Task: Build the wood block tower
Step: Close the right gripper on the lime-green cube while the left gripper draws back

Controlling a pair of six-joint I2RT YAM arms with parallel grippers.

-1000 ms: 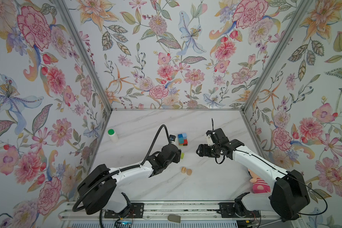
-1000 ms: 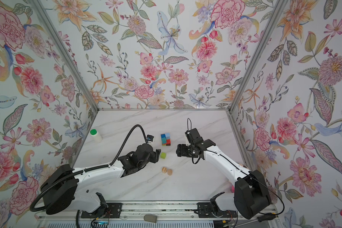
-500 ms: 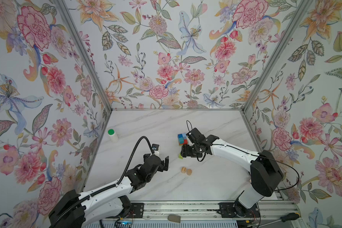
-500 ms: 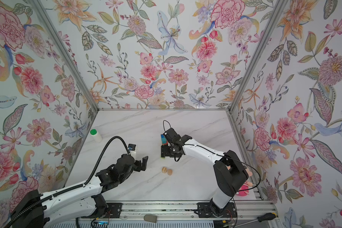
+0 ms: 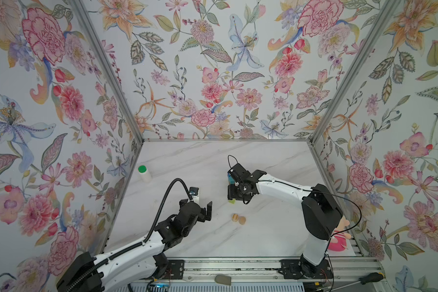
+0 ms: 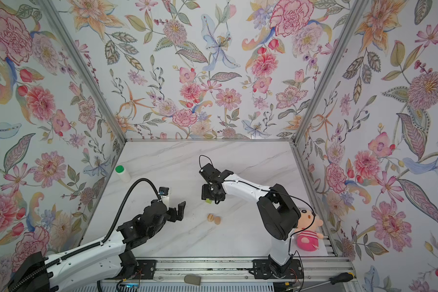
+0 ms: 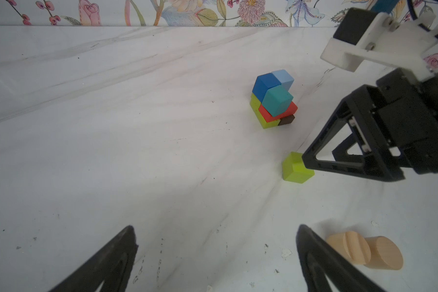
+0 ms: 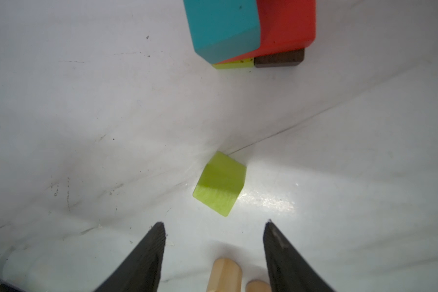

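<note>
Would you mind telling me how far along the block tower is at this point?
Done: a stack of yellow-green, brown, red, teal and blue blocks stands assembled. In hand: nothing is gripped; the right pincer hangs open close to a loose yellow-green block, and the left pincer is open and empty. Left: that block and the two tan rounded pieces lying beside each other.

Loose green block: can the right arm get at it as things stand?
Probably yes. The right gripper hangs just short of the loose green block, jaws apart and empty, nothing between. The tower and the two tan pieces sit clear of it.
</note>
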